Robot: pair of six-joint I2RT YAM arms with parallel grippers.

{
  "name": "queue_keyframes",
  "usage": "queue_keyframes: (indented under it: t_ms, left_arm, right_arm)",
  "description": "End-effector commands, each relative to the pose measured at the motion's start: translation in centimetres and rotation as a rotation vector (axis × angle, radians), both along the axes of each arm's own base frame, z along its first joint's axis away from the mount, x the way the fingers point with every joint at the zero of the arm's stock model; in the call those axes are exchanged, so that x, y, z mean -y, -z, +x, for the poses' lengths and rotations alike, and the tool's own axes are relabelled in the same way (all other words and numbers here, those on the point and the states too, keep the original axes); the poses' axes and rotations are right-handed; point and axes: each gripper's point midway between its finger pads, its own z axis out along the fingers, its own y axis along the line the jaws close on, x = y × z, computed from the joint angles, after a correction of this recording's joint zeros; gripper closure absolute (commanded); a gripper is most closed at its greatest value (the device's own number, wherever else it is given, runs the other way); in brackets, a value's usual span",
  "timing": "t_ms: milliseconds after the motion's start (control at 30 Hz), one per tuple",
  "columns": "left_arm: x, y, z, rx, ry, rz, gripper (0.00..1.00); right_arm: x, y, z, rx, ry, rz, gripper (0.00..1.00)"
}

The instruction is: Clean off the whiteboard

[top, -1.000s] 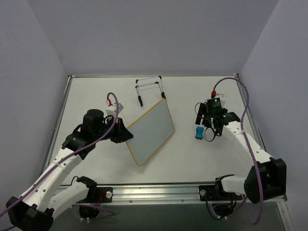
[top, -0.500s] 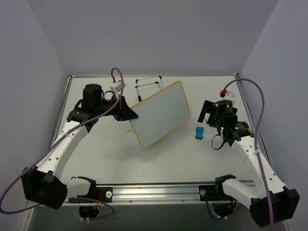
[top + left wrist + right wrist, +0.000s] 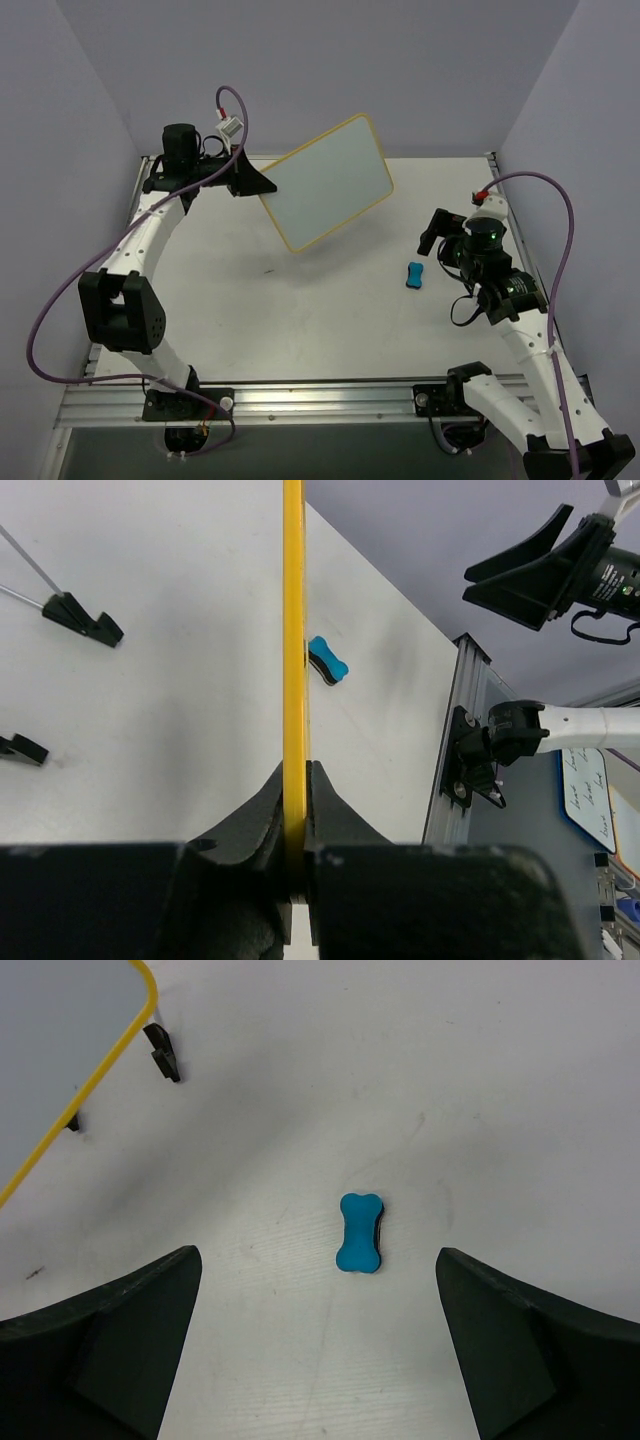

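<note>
Left gripper (image 3: 294, 810) clamped shut on the edge of the white rectangular yellow-framed whiteboard (image 3: 330, 180), held tilted above the white table (image 3: 250, 310). Right gripper (image 3: 317, 1260) spread wide, empty, over the small blue bone-shaped eraser (image 3: 360, 1232). Black wire easel feet (image 3: 162, 1052) lie beyond, well apart.

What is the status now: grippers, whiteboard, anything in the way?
Left gripper shut on whiteboard edge, board held above the table, no writing seen. Right gripper open, empty, over the blue eraser. Nothing blocks the eraser.

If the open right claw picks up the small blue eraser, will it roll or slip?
Probably no rolling: the eraser lies flat and is bone-shaped. Its narrow waist should give the right claw a sure hold. Being small, it is likely light.
</note>
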Motion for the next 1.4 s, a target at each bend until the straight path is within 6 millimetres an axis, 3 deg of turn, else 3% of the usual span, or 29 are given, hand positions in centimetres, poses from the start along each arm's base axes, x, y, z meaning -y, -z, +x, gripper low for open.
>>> queue_keyframes:
  t_ms: [0,33,67,100,200,233,267,300,333,433,467,500,533,567,600,633,667,700,733,800,833,1033,1367]
  left_arm:
    - [-0.7,-4.5,1.9,0.197,0.105,-0.071,0.98]
    - [-1.1,-3.2,3.4,0.169,0.091,-0.066,0.98]
    - [-1.3,-3.1,3.9,0.164,0.098,-0.07,0.98]
    - [-1.4,-4.1,4.7,0.202,0.109,-0.072,0.98]
    - [-2.1,-2.2,6.8,0.199,0.129,-0.053,0.98]
    - [-2.3,-3.2,7.2,0.218,0.136,-0.052,0.98]
    - [-2.6,-1.8,8.4,0.201,0.141,-0.052,0.98]
    - [-2.7,-1.8,8.6,0.212,0.171,-0.065,0.98]
    - [-2.9,-3.0,9.1,0.244,0.179,-0.069,0.98]
    - [-3.7,0.5,12.0,0.189,0.19,-0.091,0.98]
    - [-3.9,-0.3,12.7,0.223,0.185,-0.087,0.98]
    - [-5.5,-0.1,13.6,0.215,0.157,-0.09,0.98]
    - [-5.9,0.7,14.3,0.208,0.17,-0.104,0.98]
    - [-6.2,0.3,14.7,0.229,0.175,-0.11,0.98]
    - [-6.4,0.3,14.7,0.129,0.176,-0.145,0.98]
    - [-6.9,-0.9,15.3,0.325,0.245,-0.134,0.98]
    - [-6.9,-0.7,15.0,0.329,0.263,-0.135,0.98]
    - [-6.9,-0.5,13.6,0.154,0.275,-0.148,0.98]
    - [-6.8,1.0,13.8,0.285,0.31,-0.1,0.98]
    - [-6.9,1.3,15.5,0.312,0.284,-0.127,0.98]
    - [-6.8,2.9,15.9,0.226,0.287,-0.141,0.98]
    - [-8.9,4.3,16.9,0.208,0.208,-0.16,0.98]
    - [-9.3,1.6,16.9,0.243,0.159,-0.17,0.98]
  right_arm:
    - [-0.6,0.4,-0.2,-0.011,-0.041,-0.009,0.0]
    - [-0.6,0.4,-0.2,-0.011,-0.044,-0.01,0.0]
    - [-0.7,0.5,-0.2,-0.014,-0.046,-0.01,0.0]
    - [-0.8,0.5,-0.2,-0.014,-0.052,-0.01,0.0]
    - [-0.9,0.8,-0.1,-0.02,-0.056,-0.016,0.0]
    - [-0.9,0.9,-0.1,-0.022,-0.053,-0.018,0.0]
    - [-1.0,1.1,0.0,-0.03,-0.058,-0.019,0.0]
    - [-1.1,1.0,0.0,-0.03,-0.063,-0.02,0.0]
    - [-1.2,1.1,0.0,-0.033,-0.063,-0.022,0.0]
    - [-1.3,1.4,0.1,-0.041,-0.066,-0.027,0.0]
    - [-1.3,1.5,0.1,-0.046,-0.063,-0.031,0.0]
    - [-1.4,1.7,0.0,-0.055,-0.068,-0.035,0.0]
    - [-1.5,1.8,0.0,-0.059,-0.07,-0.038,0.0]
    - [-1.4,2.0,0.0,-0.064,-0.065,-0.047,0.0]
    - [-1.5,2.1,0.0,-0.067,-0.063,-0.053,0.0]
    - [-1.6,2.1,0.0,-0.067,-0.066,-0.06,0.0]
    - [-1.6,2.3,0.0,-0.074,-0.063,-0.067,0.0]
    - [-1.5,2.3,0.1,-0.073,-0.052,-0.075,0.0]
    - [-1.5,2.3,0.1,-0.073,-0.05,-0.079,0.0]
    - [-1.4,2.6,0.3,-0.088,-0.042,-0.092,0.0]
    - [-1.5,2.8,0.2,-0.097,-0.042,-0.097,0.0]
    - [-1.7,3.2,0.0,-0.101,-0.035,-0.116,0.0]
    - [-2.4,3.5,-0.1,-0.111,-0.056,-0.132,0.0]
